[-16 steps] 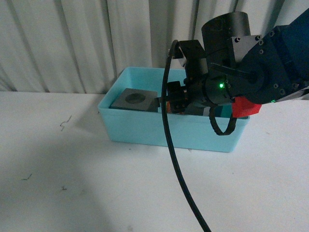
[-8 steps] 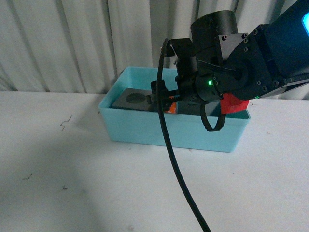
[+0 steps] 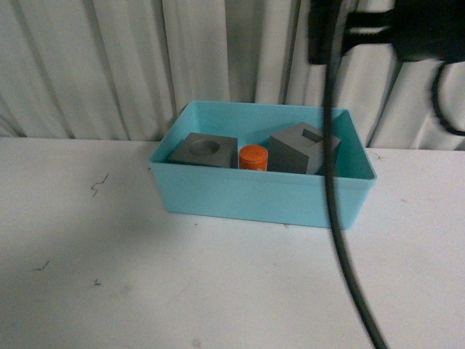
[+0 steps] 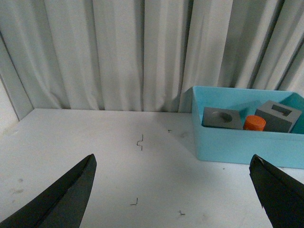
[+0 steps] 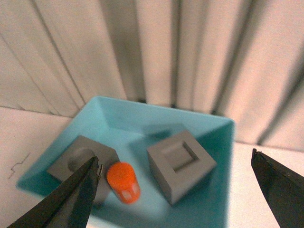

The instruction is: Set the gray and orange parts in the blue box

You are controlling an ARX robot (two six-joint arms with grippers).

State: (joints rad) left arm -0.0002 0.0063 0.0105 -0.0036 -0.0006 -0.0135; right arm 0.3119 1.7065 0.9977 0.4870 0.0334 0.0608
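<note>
Turquoise blue box (image 3: 218, 196) on tabletop (image 3: 145, 291), both gray cubes (image 3: 205, 150) (image 3: 304, 149) and orange cylinder (image 3: 253, 157) inside it, right claw (image 5: 175, 187) raised above box, spread open, left claw (image 4: 173, 190) spread open beside box.

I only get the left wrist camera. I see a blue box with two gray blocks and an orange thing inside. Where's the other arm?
Observer: The right arm is high above the box, at the top edge of the front view.
Operator: Is its claw holding anything?
Observer: No. The right wrist view shows the right claw wide open, with nothing between its fingers.
Operator: Does the orange thing have writing on it?
Observer: From above, the orange cylinder shows white marks on its side, too blurry to read.
</note>
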